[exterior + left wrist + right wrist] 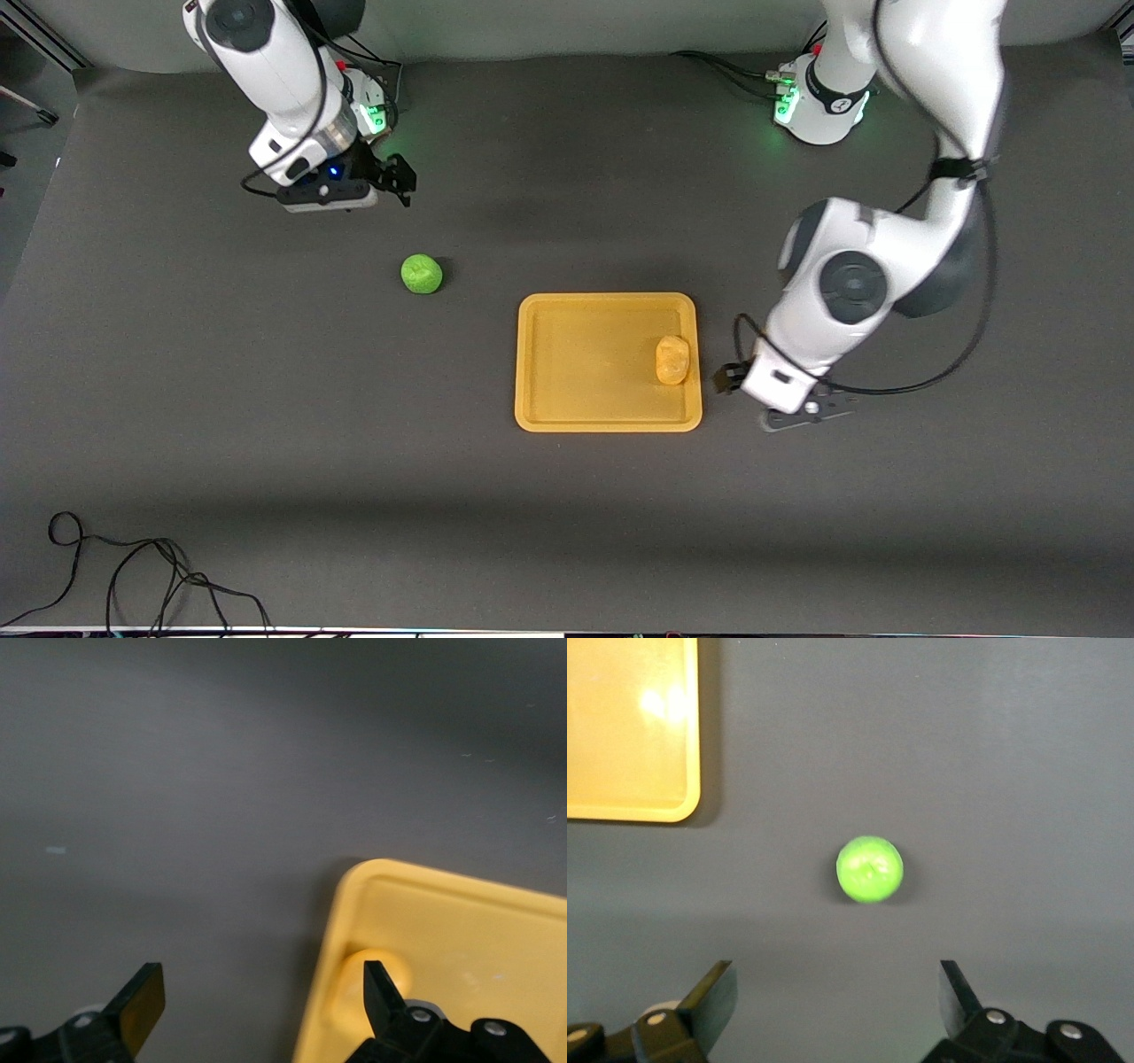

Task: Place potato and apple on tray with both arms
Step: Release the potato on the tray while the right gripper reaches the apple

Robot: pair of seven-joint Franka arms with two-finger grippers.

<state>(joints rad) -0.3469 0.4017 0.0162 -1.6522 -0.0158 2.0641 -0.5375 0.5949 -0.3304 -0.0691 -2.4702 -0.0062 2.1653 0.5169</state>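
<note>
The yellow-orange potato (672, 359) lies in the tray (585, 372), close to the rim at the left arm's end. My left gripper (735, 390) hangs open and empty just outside that rim; in the left wrist view its fingers (261, 979) straddle the tray's corner (461, 930), with the potato (399, 967) beside one finger. The green apple (422, 273) sits on the dark table toward the right arm's end. My right gripper (400, 180) is open and empty near its base. In its wrist view the apple (870, 869) lies ahead of the spread fingers (833, 979), apart from them.
A dark grey mat covers the table. Loose black cables (133, 576) lie at the corner nearest the front camera, toward the right arm's end. A corner of the tray (629, 726) shows in the right wrist view.
</note>
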